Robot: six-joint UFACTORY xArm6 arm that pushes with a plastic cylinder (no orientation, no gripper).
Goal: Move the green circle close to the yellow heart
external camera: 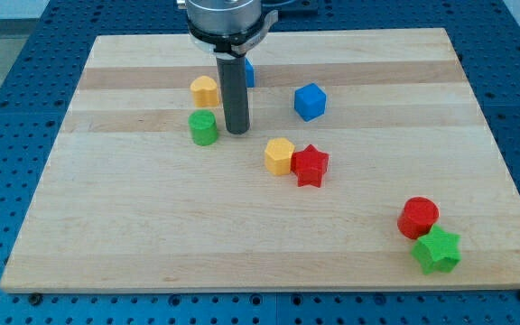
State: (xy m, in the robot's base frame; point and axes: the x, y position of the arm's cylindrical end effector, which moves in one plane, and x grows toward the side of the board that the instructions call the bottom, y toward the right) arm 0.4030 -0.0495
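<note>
Green circle (203, 127): stands upright on the board's upper-left part, at about 10 o'clock from the board's middle.
Yellow heart (205, 90): at 12 o'clock from the green circle, just beside it; a thin strip of wood shows between them.
My tip (236, 132): the rod's lower end rests at 3 o'clock from the green circle, just beside it; I cannot tell whether they touch. I have no jaws to open or shut and hold nothing.
Blue block behind rod (249, 72): at 1 o'clock from the green circle, mostly hidden by my rod, shape unclear.
Blue cube (310, 101): at 2 o'clock, well apart.
Yellow hexagon (279, 155): at 4 o'clock, touching the red star (311, 165) on its right.
Red cylinder (418, 218): far off at 4 o'clock, touching the green star (437, 250) below it.
Wooden board (134, 235): pale planks on a blue perforated table (7, 99).
</note>
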